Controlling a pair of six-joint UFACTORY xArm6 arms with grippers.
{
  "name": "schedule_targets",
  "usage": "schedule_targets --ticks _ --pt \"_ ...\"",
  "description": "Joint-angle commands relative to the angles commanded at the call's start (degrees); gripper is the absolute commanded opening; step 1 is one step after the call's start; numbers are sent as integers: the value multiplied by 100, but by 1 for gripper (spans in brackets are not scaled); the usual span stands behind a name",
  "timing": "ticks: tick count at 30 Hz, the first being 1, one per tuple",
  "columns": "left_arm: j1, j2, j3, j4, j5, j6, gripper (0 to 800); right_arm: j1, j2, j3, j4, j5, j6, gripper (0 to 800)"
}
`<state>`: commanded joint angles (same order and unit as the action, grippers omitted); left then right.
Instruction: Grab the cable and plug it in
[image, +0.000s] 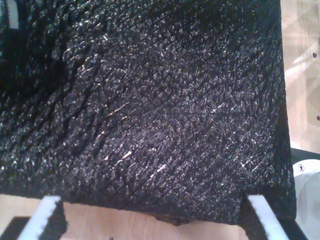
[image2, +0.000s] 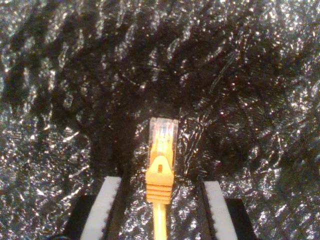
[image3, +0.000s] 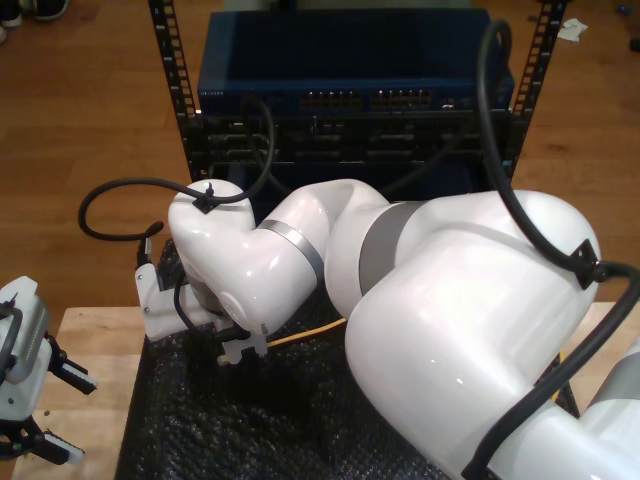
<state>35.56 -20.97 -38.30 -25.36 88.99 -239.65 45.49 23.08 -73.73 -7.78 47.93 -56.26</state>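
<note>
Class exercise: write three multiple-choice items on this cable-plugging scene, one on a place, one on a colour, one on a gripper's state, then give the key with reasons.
1. The cable's plug lies:
A. between the fingers of the second gripper
B. in a rack port
C. on bare wood

2. The cable is:
A. blue
B. yellow-orange
C. green

3. The first gripper is:
A. shut on the cable
B. shut on a cloth
C. open

Key: A, the second wrist view shows the plug there, over the black mat. B, seen in the exterior view. C, its fingers stand wide apart, holding nothing.

Wood table (image3: 90, 335) carries our black bubble-wrap mat (image3: 210, 420), mat edge short of the table edge. Yellow cable (image2: 161, 170) lies flat on the mat.
</note>
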Motion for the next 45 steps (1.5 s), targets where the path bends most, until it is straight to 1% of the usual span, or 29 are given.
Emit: schedule_targets --ticks 5,9,11,14,16,17,19,23,31,41,45 --pt "0 0 0 0 0 0 800 0 0 0 0 0 0 323" --pt "0 0 0 0 0 -9 800 0 -9 0 0 0 9 271" --pt "0 0 0 0 0 -9 800 0 -18 0 -9 0 9 225" --pt "0 0 0 0 0 -9 800 0 -18 0 0 0 9 202" --pt "0 0 0 0 0 -9 800 0 -18 0 -9 0 9 143" --pt "0 0 0 0 0 -9 800 0 -18 0 -9 9 9 135" --pt "0 0 0 0 0 0 800 0 -26 0 0 0 9 58" --pt "0 0 0 0 0 -9 800 0 -26 0 9 9 9 9" --pt "0 0 0 -9 62 -9 800 -79 -246 9 44 53 0 4" --pt "0 -9 9 -18 211 0 800 -440 -1002 53 79 686 9 4" --pt "-9 -9 9 -26 229 -9 800 -589 -1275 220 88 818 18 4"
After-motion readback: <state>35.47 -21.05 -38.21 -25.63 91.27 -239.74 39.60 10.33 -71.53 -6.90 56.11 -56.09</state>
